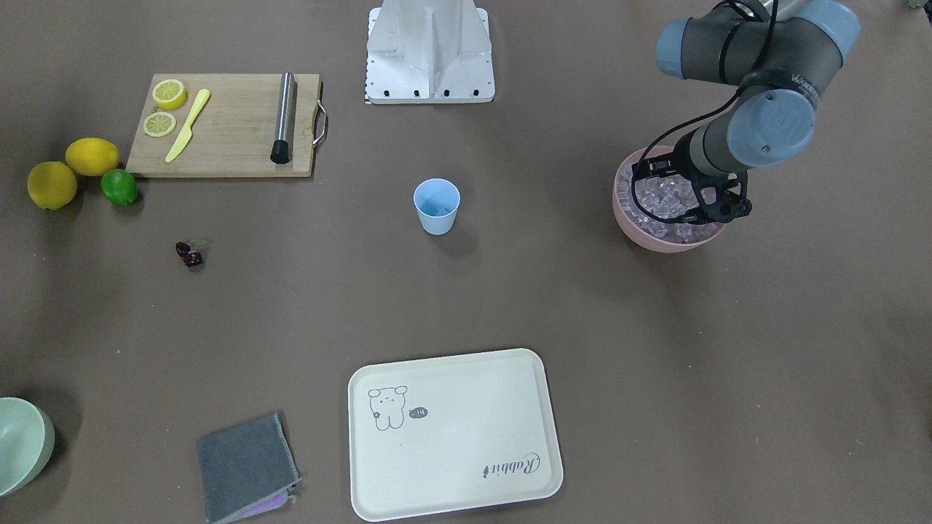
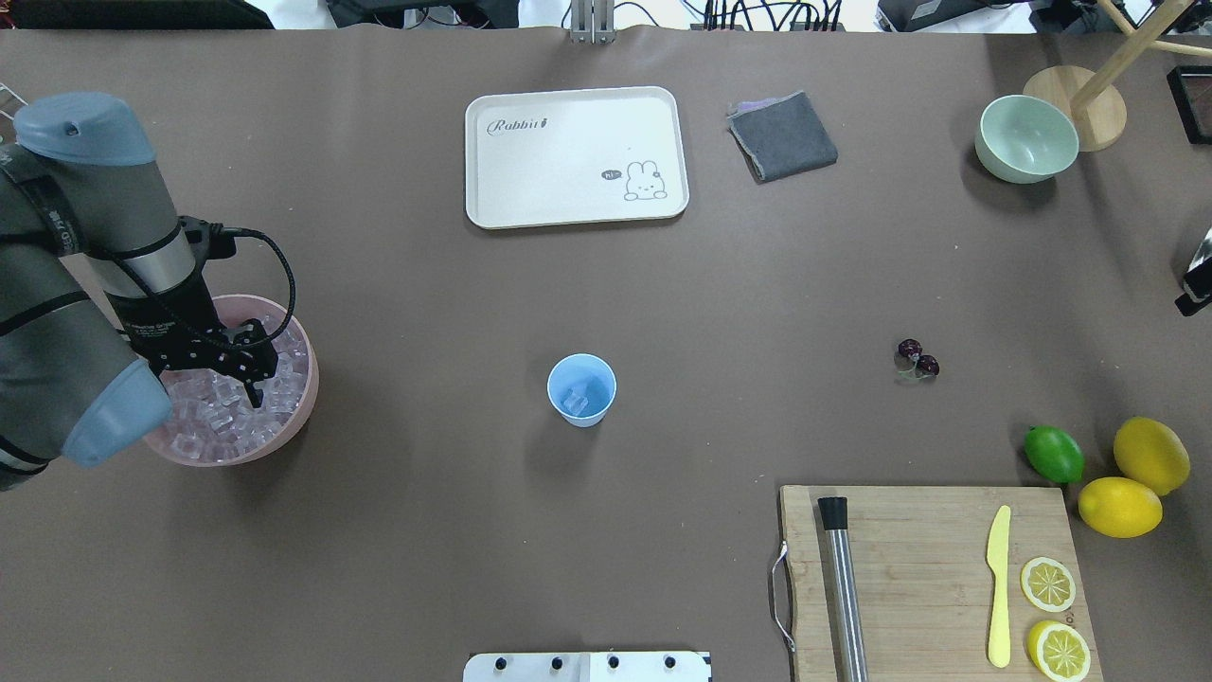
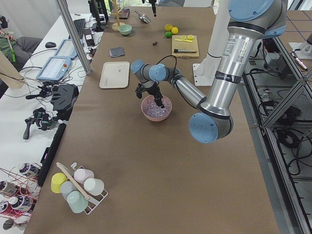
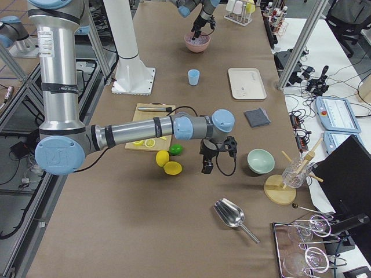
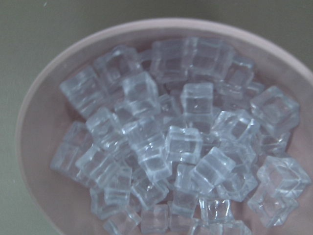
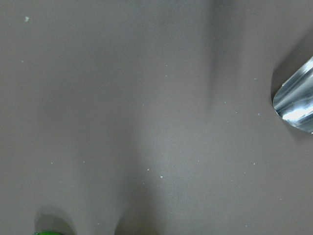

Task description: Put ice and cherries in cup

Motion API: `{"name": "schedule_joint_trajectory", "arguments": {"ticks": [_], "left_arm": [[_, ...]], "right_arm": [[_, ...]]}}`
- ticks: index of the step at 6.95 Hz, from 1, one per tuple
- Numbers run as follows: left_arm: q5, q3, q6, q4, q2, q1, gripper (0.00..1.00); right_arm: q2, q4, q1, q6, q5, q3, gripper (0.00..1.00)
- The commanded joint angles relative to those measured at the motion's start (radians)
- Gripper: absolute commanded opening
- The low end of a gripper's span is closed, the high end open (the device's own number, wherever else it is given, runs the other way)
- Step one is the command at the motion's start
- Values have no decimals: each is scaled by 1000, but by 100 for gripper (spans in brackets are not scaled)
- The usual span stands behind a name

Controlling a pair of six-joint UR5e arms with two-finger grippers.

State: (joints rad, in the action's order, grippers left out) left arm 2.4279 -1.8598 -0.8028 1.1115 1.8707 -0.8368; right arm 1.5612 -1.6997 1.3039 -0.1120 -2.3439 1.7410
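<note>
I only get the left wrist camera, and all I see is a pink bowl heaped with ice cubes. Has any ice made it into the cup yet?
Observer: Yes. From overhead, the light blue cup has at least one ice cube at its bottom.
Visitor: And the cherries, are they in there too?
Observer: No. The cherries lie on the bare table, well apart from the cup, on the side where the lime is.
Visitor: What about the other arm?
Observer: The right end effector hangs over the table beside the lemons. I cannot tell whether it is open or shut.
</note>
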Motion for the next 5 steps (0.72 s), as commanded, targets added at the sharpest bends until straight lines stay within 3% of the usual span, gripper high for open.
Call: {"name": "schedule_joint_trajectory", "arguments": {"ticks": [1, 2, 4, 5], "left_arm": [[66, 26, -181, 266, -92, -13, 97], [66, 87, -267, 453, -116, -14, 97], [72, 110, -367, 494, -79, -25, 97], [127, 108, -418, 502, -79, -25, 97]], "right_arm": [[-1, 0, -2, 0, 0, 0, 100], [-1, 0, -2, 0, 0, 0, 100], [-1, 0, -2, 2, 0, 0, 100], [-1, 0, -2, 2, 0, 0, 100]]}}
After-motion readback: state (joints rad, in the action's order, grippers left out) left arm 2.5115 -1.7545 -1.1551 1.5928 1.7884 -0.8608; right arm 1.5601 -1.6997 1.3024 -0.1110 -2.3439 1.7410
